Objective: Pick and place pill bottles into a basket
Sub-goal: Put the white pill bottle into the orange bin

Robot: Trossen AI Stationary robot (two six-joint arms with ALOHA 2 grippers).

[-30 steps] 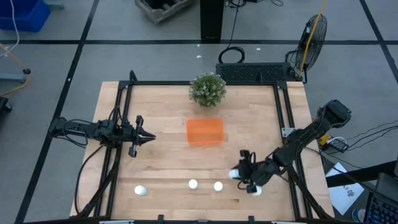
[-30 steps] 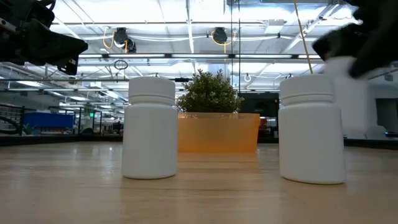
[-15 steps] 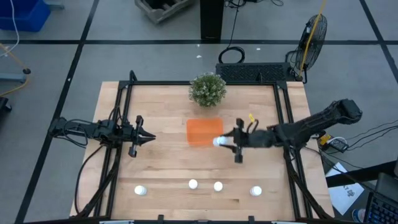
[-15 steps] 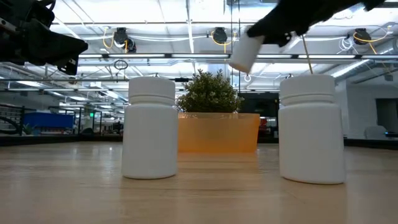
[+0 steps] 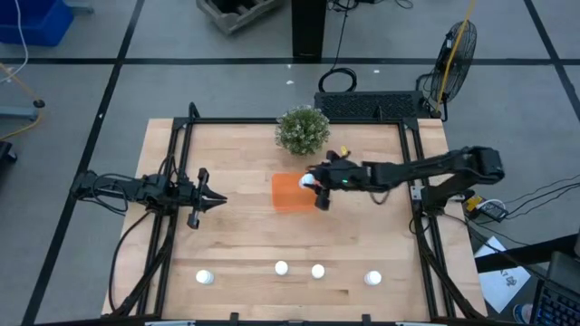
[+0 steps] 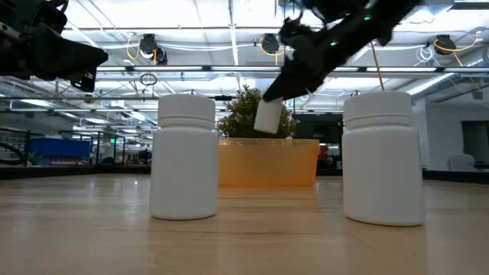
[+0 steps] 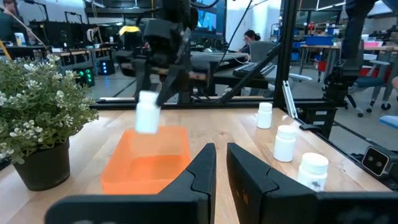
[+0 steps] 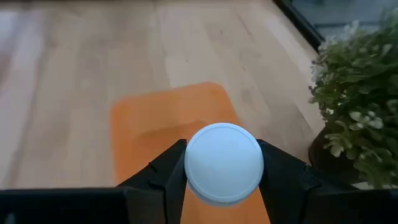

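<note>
My right gripper is shut on a white pill bottle in the air over the right end of the orange basket. The bottle also shows in the left wrist view. My left gripper waits shut and empty left of the basket, pointing at it. Several other white bottles stand upright in a row near the table's front edge. Two of them stand large in the low view. My right gripper pinches the bottle between its two fingers, one on each side of its round wall. The bottle's round end faces the wrist camera. The fingers slant down from the table's right. The bottle hangs tilted below them, clear of the basket.
A bushy green potted plant stands just behind the basket toward the far edge. Black frame rails run along the table's left and right sides. Bare wood lies between the basket and the row of bottles.
My right gripper has carried the bottle up from the table's near right, by the bottle row, toward the far edge and the left. It now holds the bottle over the basket's right end and has come lower there. The other bottles have stayed put.
</note>
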